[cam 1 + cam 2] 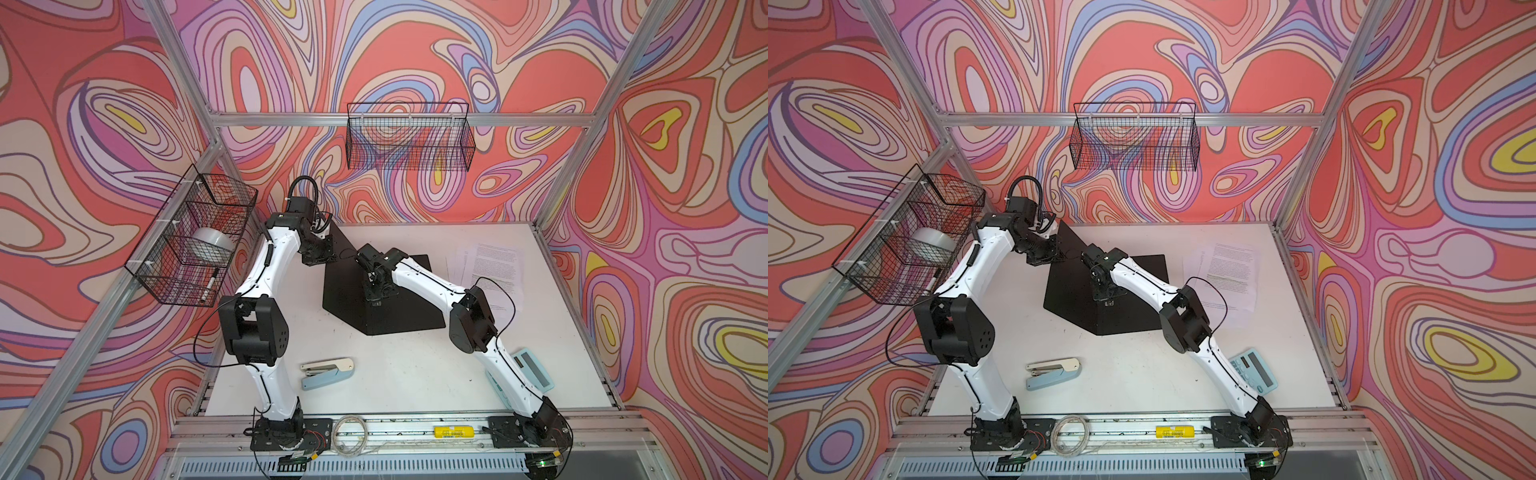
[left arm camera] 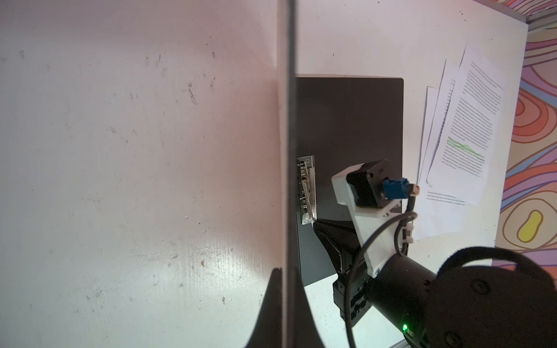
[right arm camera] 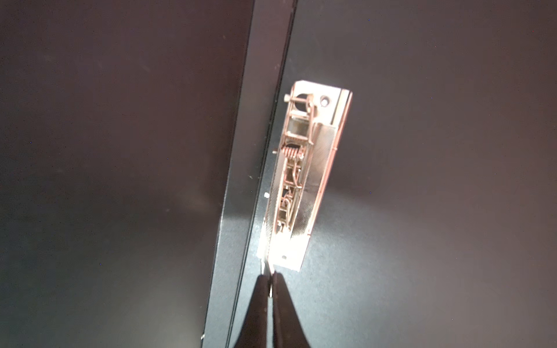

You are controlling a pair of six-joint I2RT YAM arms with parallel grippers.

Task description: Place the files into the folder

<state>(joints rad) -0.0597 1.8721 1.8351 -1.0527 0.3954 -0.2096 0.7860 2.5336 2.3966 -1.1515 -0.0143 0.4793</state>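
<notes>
Open folder (image 1: 399, 316), left gripper (image 2: 287, 274) clamped on its upright cover, right gripper (image 3: 270, 277) pinching its metal clip (image 3: 304, 180), files (image 1: 494, 266) at right.

One folder (image 1: 407, 316) is sitting at the counter's (image 1: 415, 374) centre. At least three sheets (image 2: 464, 120) are lying at two o'clock. One stapler (image 1: 328, 372) is sitting at seven, one calculator (image 1: 1254, 372) at four. A basket (image 1: 409, 139) is hanging at twelve and a basket (image 1: 191, 237) at nine, making two.

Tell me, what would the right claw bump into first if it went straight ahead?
The metal clip in the open folder. The right claw is shut on its thin lever, and the clip's body lies straight ahead.
</notes>
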